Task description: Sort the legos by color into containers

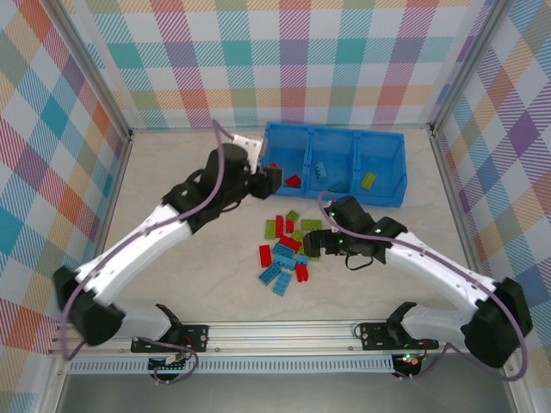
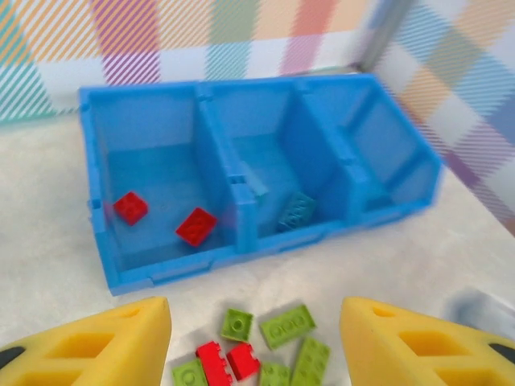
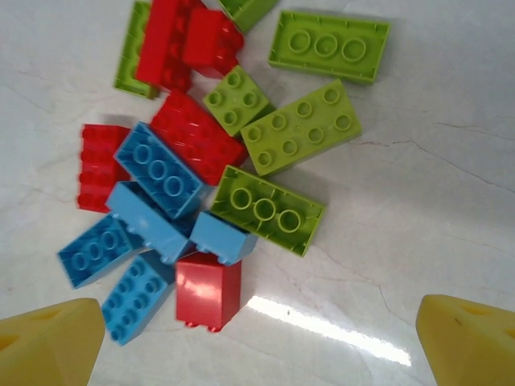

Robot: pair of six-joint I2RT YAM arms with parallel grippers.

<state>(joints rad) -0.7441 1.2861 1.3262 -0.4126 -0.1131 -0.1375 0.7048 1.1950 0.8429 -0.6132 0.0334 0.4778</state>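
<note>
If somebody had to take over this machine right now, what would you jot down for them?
Left end effector: open, empty, in front of the bin.
Right end effector: open, empty, above the pile.
Done: two red bricks in the left compartment, two blue bricks in the middle, a green brick in the right.
Left: the mixed red, blue and green pile on the table.

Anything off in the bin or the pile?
Nothing misplaced: two red bricks in the bin's left compartment, two blue bricks in the middle, a green brick on the right. One blue brick sits tilted, in a near corner. The pile is a loose jumble, some bricks overlapping.
</note>
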